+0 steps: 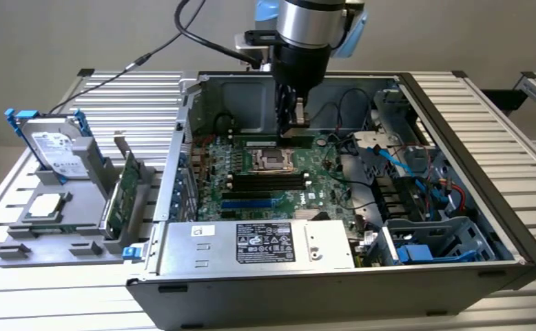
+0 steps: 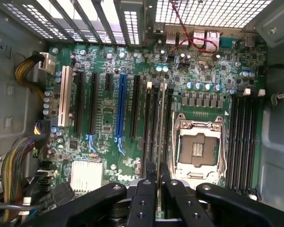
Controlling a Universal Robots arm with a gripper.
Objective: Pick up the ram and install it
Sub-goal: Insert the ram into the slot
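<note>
Wrist view: thin, perhaps edge-on ram

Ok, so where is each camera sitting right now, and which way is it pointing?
Exterior view: off the arm, raised beside the open grey metal computer case, looking down into it; the arm and black gripper reach in.
Wrist view: on the wrist, facing the green motherboard; the gripper is shut on the thin green ram stick, seen edge-on.
Both show the motherboard, its silver processor socket and the gripper.
</note>
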